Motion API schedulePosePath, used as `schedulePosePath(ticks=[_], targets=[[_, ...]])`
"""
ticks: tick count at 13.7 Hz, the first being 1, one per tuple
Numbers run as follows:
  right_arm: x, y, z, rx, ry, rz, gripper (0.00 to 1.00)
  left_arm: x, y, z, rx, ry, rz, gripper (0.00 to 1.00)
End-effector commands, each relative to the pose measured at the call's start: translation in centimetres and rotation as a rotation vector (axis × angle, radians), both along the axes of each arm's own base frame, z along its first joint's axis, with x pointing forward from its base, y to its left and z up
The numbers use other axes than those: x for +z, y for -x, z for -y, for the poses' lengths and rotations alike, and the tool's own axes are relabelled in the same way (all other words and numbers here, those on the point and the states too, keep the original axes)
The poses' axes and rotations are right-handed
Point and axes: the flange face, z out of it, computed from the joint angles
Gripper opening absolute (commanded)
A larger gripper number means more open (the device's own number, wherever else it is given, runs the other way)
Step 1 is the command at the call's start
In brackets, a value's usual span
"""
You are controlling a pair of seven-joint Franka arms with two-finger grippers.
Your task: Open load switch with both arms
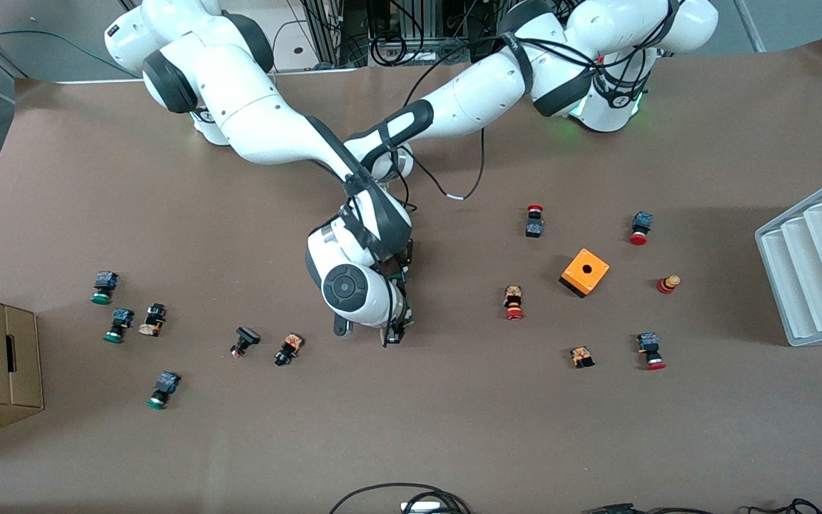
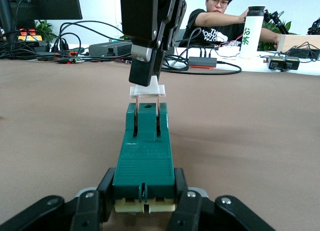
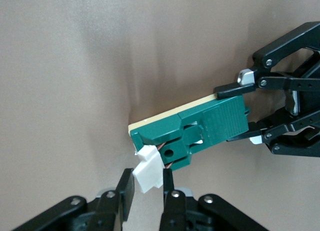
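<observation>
Left gripper (image 2: 144, 203): clamping the load switch (image 2: 144, 158) body between closed jaws, just above the table (image 2: 260, 136).
White piece (image 2: 147, 90): sitting past the green end, pinched by the right gripper (image 3: 148, 183).
Doing it well: left holding firm, right pulling straight outward, probably slowly.

The load switch (image 2: 144, 156) is a slim dark-green rectangular block with a ribbed top and a cream-coloured underside. It lies lengthwise near the middle of the table, mostly hidden under the arms in the front view. At one end a small white piece (image 3: 149, 169) stands pulled a little away from the green body, joined to it by two thin copper-coloured pins. The left gripper (image 2: 144, 203) clamps the plain end of the block, and the right gripper (image 3: 148, 187) pinches the white piece.
</observation>
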Motion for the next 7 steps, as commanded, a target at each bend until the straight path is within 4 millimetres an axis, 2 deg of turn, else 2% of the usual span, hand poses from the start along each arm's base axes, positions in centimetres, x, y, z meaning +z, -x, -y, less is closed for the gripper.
schedulePosePath(ticks=[1,7], targets=[[0.52,1.93,-0.12,0.0,-0.016,-0.063,0.29,-1.47,0.56,0.12,-0.012,-0.012,-0.017,0.5],[0.97,2.78,-0.32,0.013,-0.02,-0.07,0.29,-1.36,0.57,0.23,-0.013,-0.012,-0.016,0.5]])
